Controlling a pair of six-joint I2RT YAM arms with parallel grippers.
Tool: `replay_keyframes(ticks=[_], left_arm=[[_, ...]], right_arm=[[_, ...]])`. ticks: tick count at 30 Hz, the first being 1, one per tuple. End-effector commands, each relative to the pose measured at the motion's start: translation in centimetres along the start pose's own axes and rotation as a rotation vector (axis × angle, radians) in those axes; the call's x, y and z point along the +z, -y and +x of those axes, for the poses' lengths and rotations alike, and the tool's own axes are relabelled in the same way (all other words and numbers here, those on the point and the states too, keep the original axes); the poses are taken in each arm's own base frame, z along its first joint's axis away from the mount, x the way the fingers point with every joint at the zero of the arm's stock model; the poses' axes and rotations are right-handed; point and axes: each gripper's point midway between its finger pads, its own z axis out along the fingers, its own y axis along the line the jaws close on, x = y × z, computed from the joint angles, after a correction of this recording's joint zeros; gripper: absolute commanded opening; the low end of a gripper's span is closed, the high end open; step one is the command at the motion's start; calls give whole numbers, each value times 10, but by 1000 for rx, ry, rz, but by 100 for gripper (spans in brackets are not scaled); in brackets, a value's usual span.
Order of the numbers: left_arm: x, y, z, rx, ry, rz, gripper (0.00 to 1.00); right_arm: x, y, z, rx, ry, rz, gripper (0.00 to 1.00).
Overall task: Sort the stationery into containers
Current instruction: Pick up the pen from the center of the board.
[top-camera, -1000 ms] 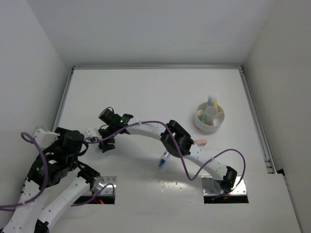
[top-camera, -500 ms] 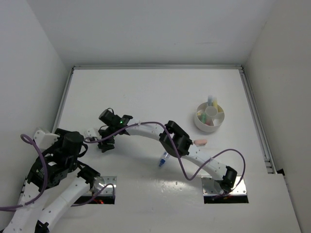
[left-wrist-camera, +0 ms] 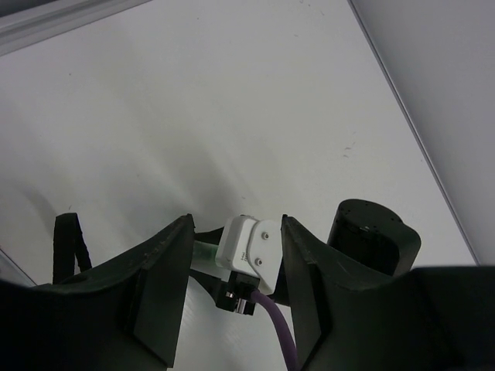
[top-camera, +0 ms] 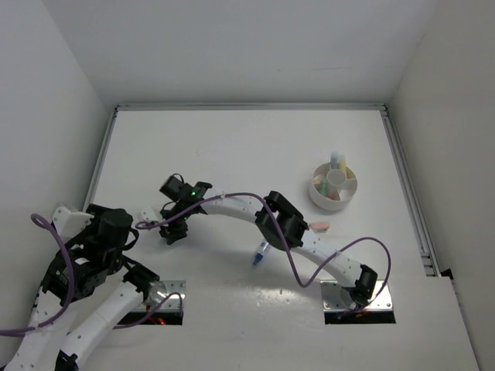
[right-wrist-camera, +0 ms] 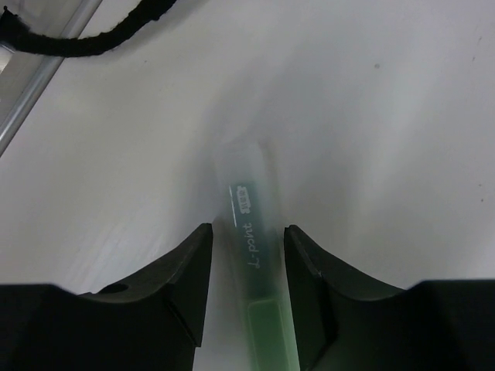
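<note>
A green pen [right-wrist-camera: 249, 202] lies flat on the white table, running lengthwise between the fingers of my right gripper [right-wrist-camera: 246, 230]. The jaws flank it closely and stand open; a thin gap shows on the left side. From above, the right gripper [top-camera: 172, 231] hides the pen. My left gripper [left-wrist-camera: 236, 224] is open and empty, aimed at the right wrist, with the green pen [left-wrist-camera: 204, 251] showing between its fingers. A blue pen [top-camera: 260, 253] and a pink eraser [top-camera: 320, 226] lie loose by the right arm. The white divided bowl [top-camera: 317, 198] holds a few pieces.
Two square metal plates [top-camera: 176, 291] [top-camera: 336, 296] sit at the arm bases. A purple cable [top-camera: 232, 196] loops along the right arm. A black cable [right-wrist-camera: 77, 42] lies near the left table rail [right-wrist-camera: 35, 81]. White walls enclose the table on three sides.
The right gripper's jaws have narrowed around the green pen and the gripper has dropped slightly toward the near edge. The left arm has barely shifted.
</note>
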Motion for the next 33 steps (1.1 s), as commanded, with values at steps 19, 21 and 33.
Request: replay_keyframes(ticks=[19, 21, 33], left_arm=[[-8, 8, -17, -5, 25, 38, 54], [-12, 13, -22, -18, 31, 57, 54], [-15, 32, -27, -4, 27, 129, 54]], right_arm=[[-71, 25, 18, 72, -278, 250, 2], [-103, 46, 6, 65, -276, 360, 2], [-342, 114, -21, 252, -195, 1147, 0]])
